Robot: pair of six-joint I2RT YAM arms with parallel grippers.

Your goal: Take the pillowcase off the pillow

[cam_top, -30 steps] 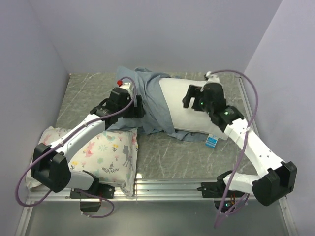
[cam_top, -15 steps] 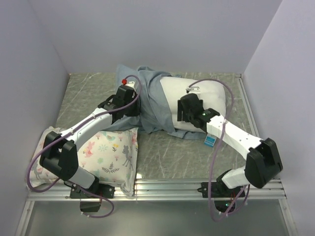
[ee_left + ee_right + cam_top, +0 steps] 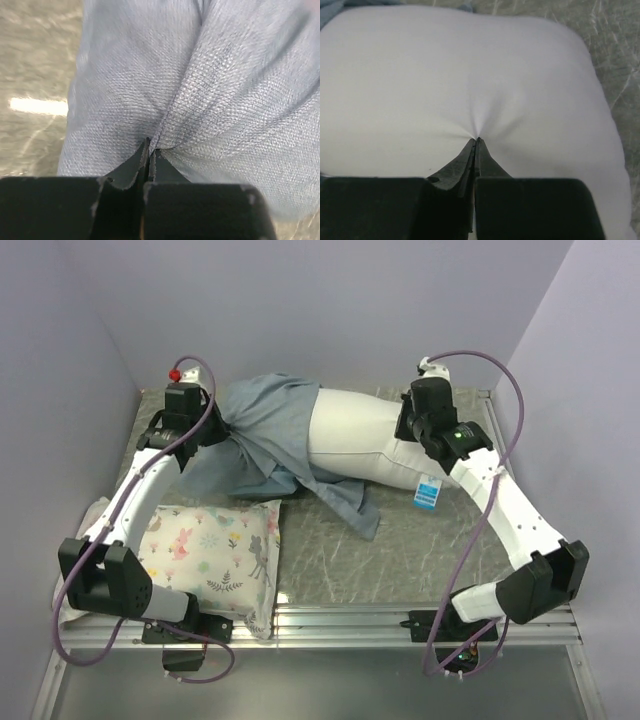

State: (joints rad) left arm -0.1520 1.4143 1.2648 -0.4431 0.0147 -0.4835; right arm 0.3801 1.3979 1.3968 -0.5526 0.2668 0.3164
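Note:
The blue-grey pillowcase lies inside out at the back of the table, still round the left end of the plain white pillow. My left gripper is shut on a pinched fold of the pillowcase at its left end, the cloth drawn taut into the jaws of the left gripper. Further right, my right gripper is shut on the pillow; creases fan out from the tips of the right gripper. The pillow's small blue-and-white tag hangs at its front right edge.
A smaller floral deer-print pillow lies at the front left, under the left arm. Lilac walls close in the back and both sides. Bare grey marbled tabletop shows in front of the white pillow. A metal rail runs along the near edge.
Both grippers have shut, the left on the pillowcase, the right on the pillow. The left arm has swung far left and back, the right arm back to the right, stretching the pillowcase off the pillow.

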